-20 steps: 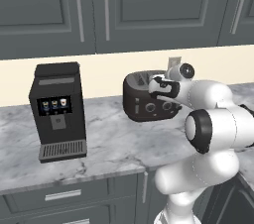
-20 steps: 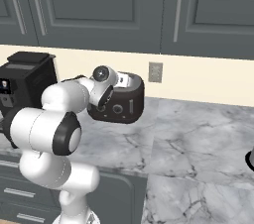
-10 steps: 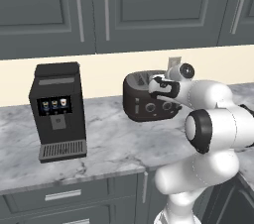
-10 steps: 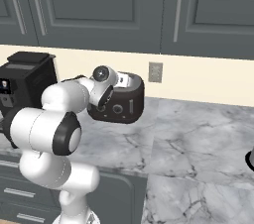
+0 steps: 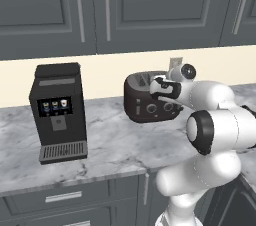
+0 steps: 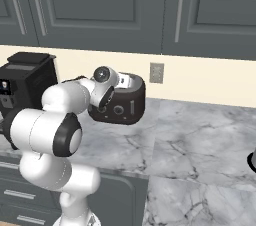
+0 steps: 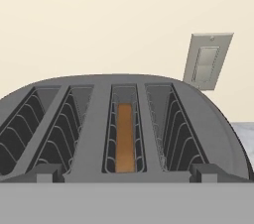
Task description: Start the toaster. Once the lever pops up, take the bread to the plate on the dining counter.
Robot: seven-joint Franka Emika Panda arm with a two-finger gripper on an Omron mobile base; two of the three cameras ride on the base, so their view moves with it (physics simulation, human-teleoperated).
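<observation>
- Marble worktop [image 5: 115,145] w/ grey drawers below, dark cabinets above.
- Black coffee machine [image 5: 57,112] at left on worktop, well apart from toaster.
- Toaster [image 5: 145,102] near back wall, right of coffee machine; wall outlet [image 7: 207,62] just behind it to the right.
- Fingers [image 5: 161,90] over toaster's near-right top edge; can't tell if open or closed.
- Bread [image 7: 125,136] upright, sunk low in one toaster slot, top edge visible in hand view.
</observation>
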